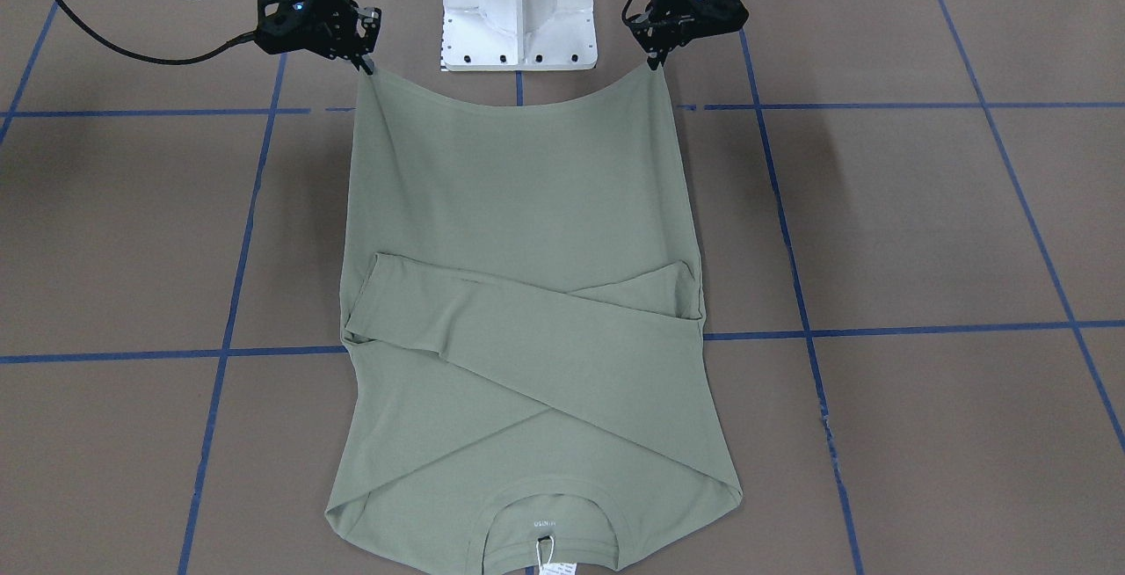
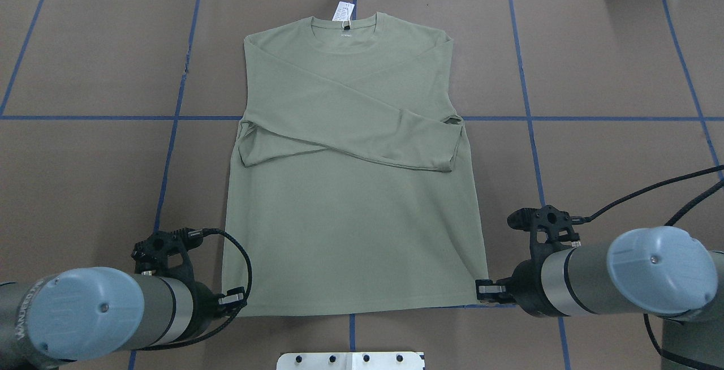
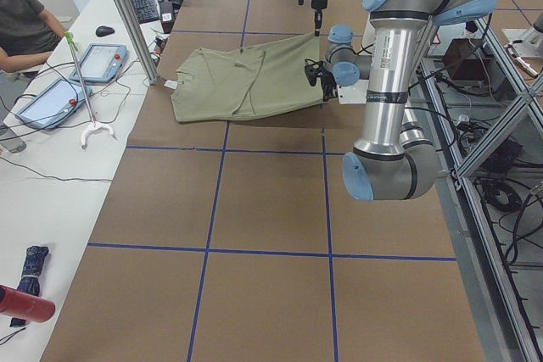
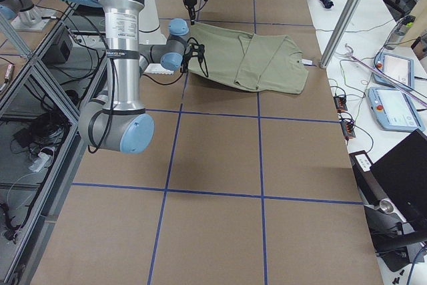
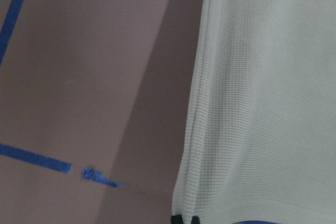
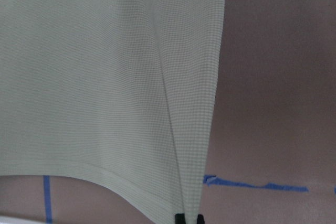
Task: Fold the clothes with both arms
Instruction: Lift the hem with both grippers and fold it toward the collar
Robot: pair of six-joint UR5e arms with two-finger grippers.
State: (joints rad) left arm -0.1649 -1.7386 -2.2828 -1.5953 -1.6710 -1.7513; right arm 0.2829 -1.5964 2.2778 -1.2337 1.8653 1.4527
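The pale sage-green shirt (image 2: 350,189) lies on the brown table with both sleeves crossed over its chest. Its neck and white hang tag (image 2: 343,11) point away from the robot. My left gripper (image 2: 233,300) is shut on the hem's left corner. My right gripper (image 2: 484,289) is shut on the hem's right corner. In the front-facing view the left gripper (image 1: 655,61) and the right gripper (image 1: 365,65) hold the hem raised, and it sags between them. The wrist views show the cloth (image 5: 262,103) (image 6: 105,77) hanging from the fingertips.
The white pedestal base (image 1: 518,3) stands just behind the raised hem. Blue tape lines (image 2: 175,118) grid the brown table. In the exterior left view an operator (image 3: 21,19) sits at a side bench with tablets (image 3: 102,61).
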